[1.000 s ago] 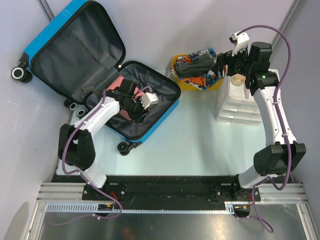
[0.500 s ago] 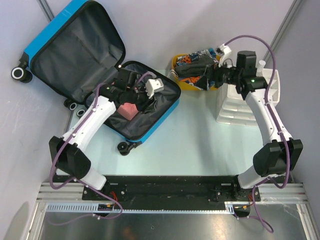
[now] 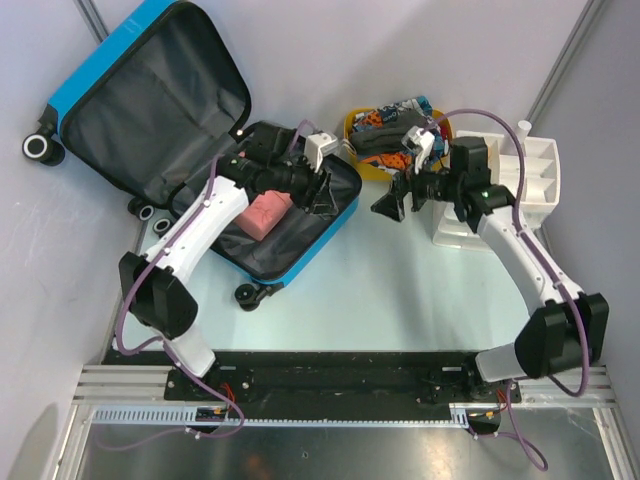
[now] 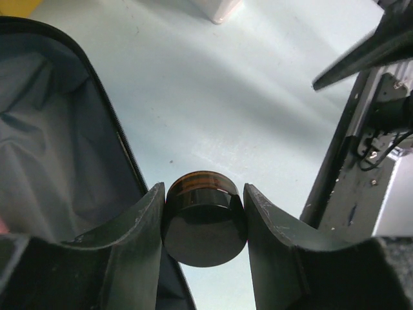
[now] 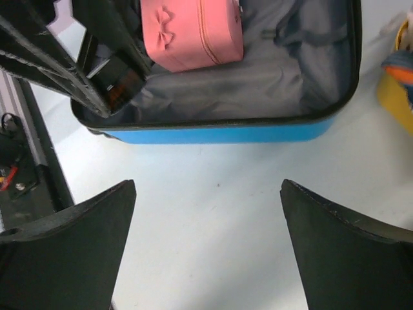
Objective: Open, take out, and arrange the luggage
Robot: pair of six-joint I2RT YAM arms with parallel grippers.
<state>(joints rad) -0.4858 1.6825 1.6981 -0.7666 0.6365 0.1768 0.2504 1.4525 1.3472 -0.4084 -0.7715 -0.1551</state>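
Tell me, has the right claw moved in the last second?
Yes. The right gripper swung left and nearer the arm bases, off the yellow tub toward the open suitcase.

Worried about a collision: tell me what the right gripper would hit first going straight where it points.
Most likely the blue side wall of the luggage, beyond bare table; the open right gripper frames it. Depth is unclear.

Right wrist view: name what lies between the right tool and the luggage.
Only bare pale table lies between the open right tool and the luggage; the right wrist view shows that stretch with nothing on it.
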